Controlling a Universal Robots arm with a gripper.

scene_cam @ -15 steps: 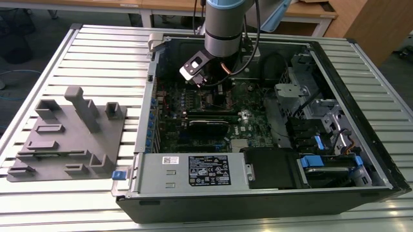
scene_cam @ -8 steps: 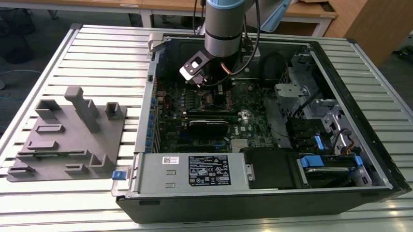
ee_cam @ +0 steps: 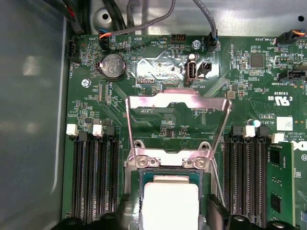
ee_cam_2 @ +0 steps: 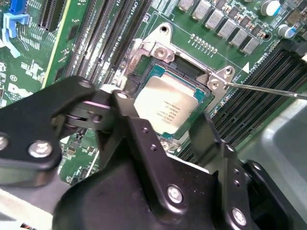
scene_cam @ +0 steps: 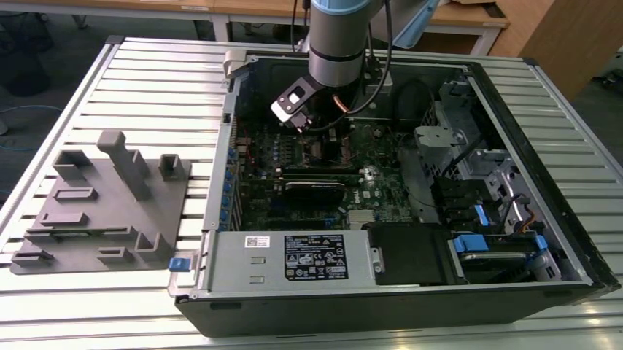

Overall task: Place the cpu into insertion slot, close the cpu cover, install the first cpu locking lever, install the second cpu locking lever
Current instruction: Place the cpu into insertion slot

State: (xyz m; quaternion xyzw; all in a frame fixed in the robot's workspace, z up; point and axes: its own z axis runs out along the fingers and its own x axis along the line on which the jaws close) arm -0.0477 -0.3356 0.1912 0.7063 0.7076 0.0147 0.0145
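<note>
The arm [scene_cam: 336,36] is reaching down into an open computer case [scene_cam: 292,310] that is lying on its side on a slatted metal worktop [scene_cam: 156,73]. A grey moulded holder [scene_cam: 98,204] is sitting on the worktop at the exterior view's left, beside the case.

In the second wrist view the claw [ee_cam_2: 160,109] is hanging low over the green circuit board [ee_cam_2: 86,28], its two black fingers [ee_cam_2: 144,139] standing apart, one on each side of the cpu [ee_cam_2: 173,101]. The cpu is lying flat in the insertion slot [ee_cam_2: 184,71], silver top facing up, with a strip of the dark socket showing along one edge. In the first wrist view a narrow gap is showing between the chip [ee_cam: 171,206] and each finger [ee_cam: 217,211], so the claw is straddling the chip rather than pinching it.

The cpu cover [ee_cam: 175,101] is standing raised on its hinge [ee_cam: 170,155] at the far edge of the socket, and the board is showing through its large cut-out. A thin metal locking lever [ee_cam_2: 268,89] is sticking out sideways from the socket corner, not latched down.

Long black memory slots [ee_cam: 96,177] are running along both sides of the socket, and a green memory stick [ee_cam: 280,182] is sitting beyond them on one side. A round coin battery [ee_cam: 114,66] is sitting on the board past the raised cover.
</note>
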